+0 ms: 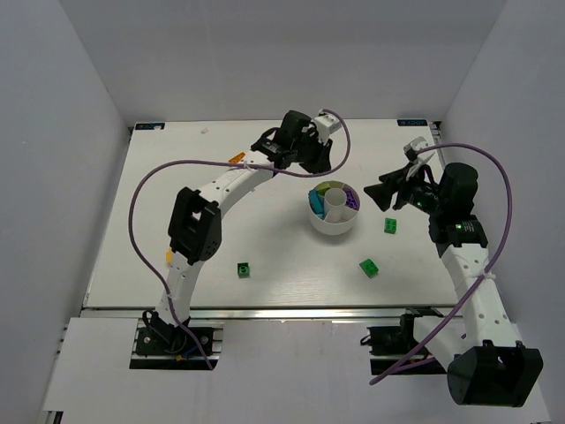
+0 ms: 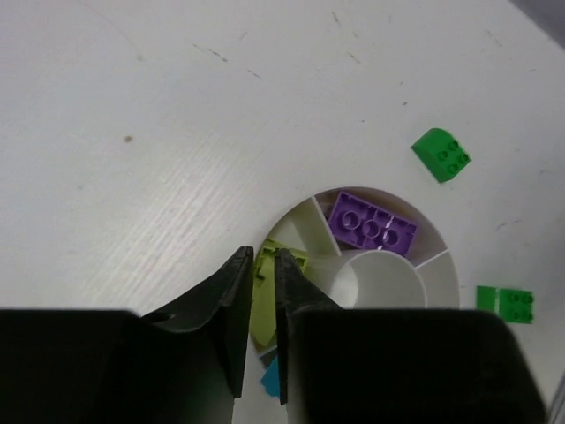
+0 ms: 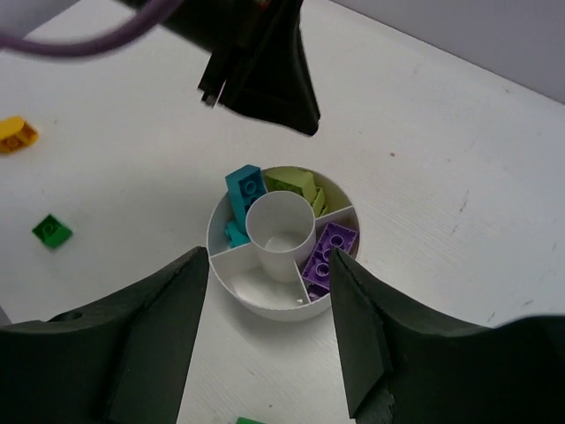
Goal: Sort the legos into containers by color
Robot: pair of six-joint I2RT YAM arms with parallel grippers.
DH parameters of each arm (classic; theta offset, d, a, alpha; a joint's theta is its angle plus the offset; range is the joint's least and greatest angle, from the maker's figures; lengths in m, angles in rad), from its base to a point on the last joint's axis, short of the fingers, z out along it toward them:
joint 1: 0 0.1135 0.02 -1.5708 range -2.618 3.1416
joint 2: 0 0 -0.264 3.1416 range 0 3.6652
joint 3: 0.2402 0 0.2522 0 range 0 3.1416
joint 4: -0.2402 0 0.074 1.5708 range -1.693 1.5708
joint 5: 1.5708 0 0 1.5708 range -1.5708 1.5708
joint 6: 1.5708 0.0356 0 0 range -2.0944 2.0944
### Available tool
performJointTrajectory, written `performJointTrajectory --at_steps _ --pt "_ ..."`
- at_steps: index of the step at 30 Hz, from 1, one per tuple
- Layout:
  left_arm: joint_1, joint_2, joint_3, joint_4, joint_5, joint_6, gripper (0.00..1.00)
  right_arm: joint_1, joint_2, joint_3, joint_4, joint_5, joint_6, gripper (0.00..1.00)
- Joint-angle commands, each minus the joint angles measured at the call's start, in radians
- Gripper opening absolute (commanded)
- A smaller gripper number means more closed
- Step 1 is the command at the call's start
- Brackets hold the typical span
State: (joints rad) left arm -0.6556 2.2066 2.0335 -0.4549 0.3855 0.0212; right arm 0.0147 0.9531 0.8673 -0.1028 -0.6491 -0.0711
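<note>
Left gripper (image 2: pixel 265 269) hovers over the far side of the white dish (image 1: pixel 333 226), above the lime wedge. Its jaws are nearly together, with only a thin slit between them. Nothing looks pinched, but lime shows through the slit, so I can't be fully sure.

Right gripper (image 1: pixel 382 196) sits just right of the dish, jaws spread wide and holding nothing. In its wrist view the dish lies between the fingers.

The dish is mid-table (image 1: pixel 265 225), with its central cup (image 3: pixel 281 231) upright. Lime bricks (image 3: pixel 296 185) fill one wedge and cyan bricks (image 3: pixel 243 193) the wedge beside it. A purple brick (image 2: pixel 371 225) lies studs up in a third wedge.

Loose on the table:
- One green brick (image 1: pixel 390 225) just right of the dish.
- Another green brick (image 1: pixel 369 267) nearer the arm bases on the right.
- A third green brick (image 1: pixel 244 269) well apart on the left.
- An orange brick (image 3: pixel 16 134) far from the dish.
</note>
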Motion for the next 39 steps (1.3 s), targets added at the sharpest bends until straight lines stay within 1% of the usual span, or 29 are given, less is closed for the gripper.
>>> performJointTrajectory --at_steps 1,2,3,4,5,6,7,8,9,10,11,12,13,14,15,16,18,19,21,23,26,27,29,31,32,36,39 --pt "0.005 -0.209 -0.031 0.097 -0.117 -0.052 0.24 -0.004 0.009 -0.007 -0.026 -0.179 -0.143 0.63" --pt "0.014 -0.247 -0.089 0.126 -0.141 -0.059 0.09 -0.002 0.015 -0.007 -0.050 -0.225 -0.241 0.63" --pt "0.014 -0.337 -0.125 0.139 -0.196 -0.073 0.03 -0.004 0.018 -0.007 -0.081 -0.285 -0.292 0.61" --pt "0.014 -0.391 -0.166 0.148 -0.218 -0.078 0.00 -0.001 0.022 -0.005 -0.145 -0.309 -0.344 0.55" --pt "0.023 -0.444 -0.267 0.160 -0.238 -0.082 0.00 -0.002 0.027 0.012 -0.176 -0.320 -0.419 0.51" --pt "0.024 -0.497 -0.326 0.162 -0.255 -0.095 0.00 -0.001 0.032 0.027 -0.208 -0.304 -0.447 0.46" --pt "0.024 -0.616 -0.387 0.163 -0.292 -0.102 0.00 0.001 0.035 0.038 -0.245 -0.293 -0.472 0.39" --pt "0.024 -0.677 -0.529 0.163 -0.304 -0.110 0.00 -0.004 0.042 0.071 -0.329 -0.241 -0.537 0.38" --pt "0.033 -0.738 -0.602 0.160 -0.312 -0.118 0.00 0.001 0.047 0.082 -0.371 -0.203 -0.565 0.37" --pt "0.033 -0.848 -0.668 0.156 -0.326 -0.122 0.07 0.001 0.052 0.091 -0.408 -0.167 -0.584 0.38" --pt "0.033 -0.901 -0.794 0.138 -0.338 -0.124 0.33 0.001 0.064 0.099 -0.466 -0.118 -0.598 0.41" --pt "0.033 -0.947 -0.856 0.131 -0.350 -0.136 0.45 0.002 0.073 0.111 -0.491 -0.019 -0.602 0.47" --pt "0.033 -0.996 -0.912 0.127 -0.365 -0.142 0.55 0.004 0.084 0.116 -0.515 0.017 -0.602 0.57" --pt "0.033 -1.077 -0.965 0.124 -0.404 -0.147 0.64 0.005 0.107 0.121 -0.573 0.050 -0.607 0.62" --pt "0.033 -1.113 -1.057 0.124 -0.418 -0.164 0.75 0.007 0.119 0.113 -0.601 0.105 -0.604 0.67" --pt "0.033 -1.143 -1.094 0.121 -0.431 -0.170 0.77 0.011 0.130 0.105 -0.630 0.126 -0.598 0.73" --pt "0.033 -1.215 -1.160 0.124 -0.459 -0.176 0.80 0.024 0.156 0.079 -0.690 0.190 -0.595 0.75" --pt "0.033 -1.232 -1.200 0.124 -0.473 -0.176 0.81 0.036 0.157 0.031 -0.698 0.209 -0.596 0.75" --pt "0.033 -1.260 -1.210 0.116 -0.509 -0.165 0.81 0.063 0.161 -0.014 -0.690 0.276 -0.589 0.74" --pt "0.033 -1.268 -1.210 0.116 -0.525 -0.156 0.81 0.077 0.165 -0.069 -0.683 0.308 -0.587 0.72" --pt "0.033 -1.276 -1.220 0.110 -0.545 -0.139 0.81 0.105 0.176 -0.102 -0.656 0.394 -0.579 0.73" --pt "0.033 -1.274 -1.219 0.107 -0.548 -0.138 0.81 0.120 0.187 -0.105 -0.666 0.399 -0.585 0.75" --pt "0.033 -1.276 -1.217 0.104 -0.542 -0.136 0.81 0.151 0.222 -0.119 -0.681 0.423 -0.590 0.80" --pt "0.033 -1.279 -1.216 0.101 -0.542 -0.133 0.82 0.168 0.243 -0.134 -0.678 0.456 -0.593 0.88" --pt "0.033 -1.277 -1.216 0.101 -0.545 -0.133 0.82 0.185 0.249 -0.143 -0.661 0.463 -0.593 0.89" --pt "0.033 -1.280 -1.220 0.102 -0.542 -0.133 0.82 0.215 0.266 -0.189 -0.600 0.486 -0.564 0.88" --pt "0.033 -1.271 -1.219 0.101 -0.540 -0.130 0.82 0.237 0.286 -0.194 -0.574 0.474 -0.549 0.85"
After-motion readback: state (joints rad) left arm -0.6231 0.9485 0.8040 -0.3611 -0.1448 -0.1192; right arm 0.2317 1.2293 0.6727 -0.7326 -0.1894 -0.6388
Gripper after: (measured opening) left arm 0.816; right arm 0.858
